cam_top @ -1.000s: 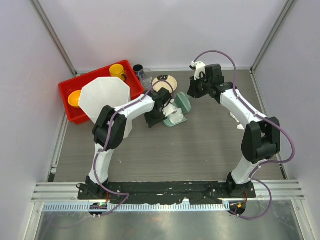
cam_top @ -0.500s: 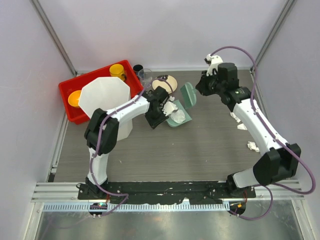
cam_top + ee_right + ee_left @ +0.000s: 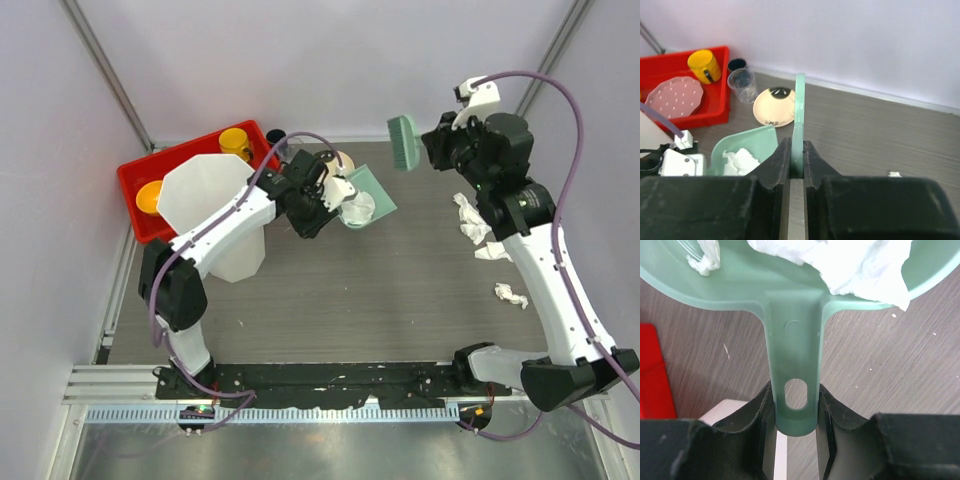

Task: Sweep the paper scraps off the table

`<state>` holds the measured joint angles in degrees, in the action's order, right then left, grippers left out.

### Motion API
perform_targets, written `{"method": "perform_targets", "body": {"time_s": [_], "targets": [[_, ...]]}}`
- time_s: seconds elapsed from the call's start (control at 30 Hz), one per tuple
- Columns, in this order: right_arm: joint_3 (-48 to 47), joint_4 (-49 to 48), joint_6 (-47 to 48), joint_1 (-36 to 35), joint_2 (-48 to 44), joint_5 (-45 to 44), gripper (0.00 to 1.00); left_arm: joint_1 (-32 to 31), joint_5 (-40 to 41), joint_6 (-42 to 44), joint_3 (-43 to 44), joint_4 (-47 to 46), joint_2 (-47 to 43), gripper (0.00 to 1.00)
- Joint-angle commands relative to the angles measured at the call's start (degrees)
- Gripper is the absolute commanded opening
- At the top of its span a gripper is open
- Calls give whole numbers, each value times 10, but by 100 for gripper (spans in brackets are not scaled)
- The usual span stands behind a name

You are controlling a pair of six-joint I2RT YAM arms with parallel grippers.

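Note:
My left gripper (image 3: 335, 192) is shut on the handle of a pale green dustpan (image 3: 368, 200) and holds it over the table (image 3: 400, 300), beside the white bin. White paper scraps (image 3: 357, 211) lie in the pan. In the left wrist view the handle (image 3: 793, 355) sits between my fingers, with scraps (image 3: 860, 265) in the pan. My right gripper (image 3: 432, 148) is shut on a green brush (image 3: 404, 142), raised at the back right. In the right wrist view the brush (image 3: 800, 110) stands edge-on above the dustpan (image 3: 742, 142). Three loose scraps (image 3: 467, 215) (image 3: 490, 252) (image 3: 510, 295) lie at the right.
A tall white bin (image 3: 215, 205) stands at the left, in front of a red tray (image 3: 140, 190) holding a yellow cup (image 3: 235, 142). A cream plate (image 3: 338, 160), a clear glass (image 3: 742, 80) and a dark cup (image 3: 276, 137) stand at the back. Pale walls frame the table.
My right arm has swung up and to the right, lifting the brush off the table. My left arm has carried the dustpan with its scraps towards the back.

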<state>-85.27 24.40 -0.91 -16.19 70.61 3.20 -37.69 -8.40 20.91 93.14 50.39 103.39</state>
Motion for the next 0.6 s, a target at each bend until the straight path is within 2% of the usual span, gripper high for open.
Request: {"method": "perform_targets", "body": {"time_s": [0.0,0.17,0.57], "targets": [[-71,0,-9,-1,-45,-77,1,3,15,-21,68,67,-54,0],[-96,4,3,-1,-64,-110,1,3,17,-38,100,112,-96,0],[-41,29,-5,-1,-58,-50,1,16,111,-82,263,222,-119,0]]}}
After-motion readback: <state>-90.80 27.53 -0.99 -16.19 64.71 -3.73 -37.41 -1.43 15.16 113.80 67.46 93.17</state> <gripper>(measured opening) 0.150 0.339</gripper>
